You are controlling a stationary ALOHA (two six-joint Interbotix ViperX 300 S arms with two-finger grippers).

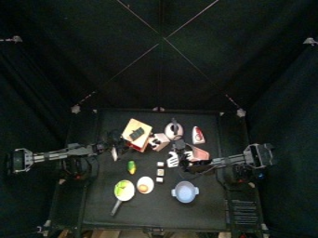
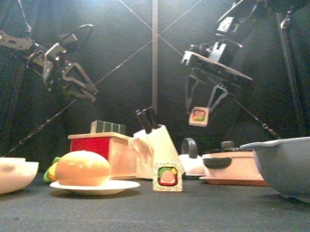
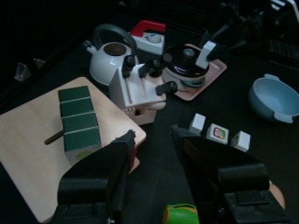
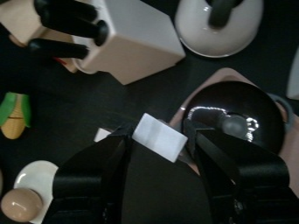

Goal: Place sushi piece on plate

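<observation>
My right gripper (image 4: 160,140) is shut on a white sushi piece (image 4: 162,138) and holds it well above the table, as the front view (image 2: 198,115) shows. It hangs by the edge of the salmon-pink plate (image 4: 211,80), which bears a black lidded pot (image 4: 233,118). The plate (image 2: 242,180) sits at the right in the front view. More sushi pieces (image 3: 219,131) lie on the table. My left gripper (image 3: 153,144) is open and empty, raised over the table's left side (image 2: 75,86) near a wooden board (image 3: 47,153).
A white knife block (image 2: 155,149), a white kettle (image 3: 117,57) and a red box (image 2: 103,149) stand behind. A blue bowl (image 1: 185,191), a small white dish with an orange item (image 2: 91,172) and a white bowl (image 1: 125,190) sit at the front.
</observation>
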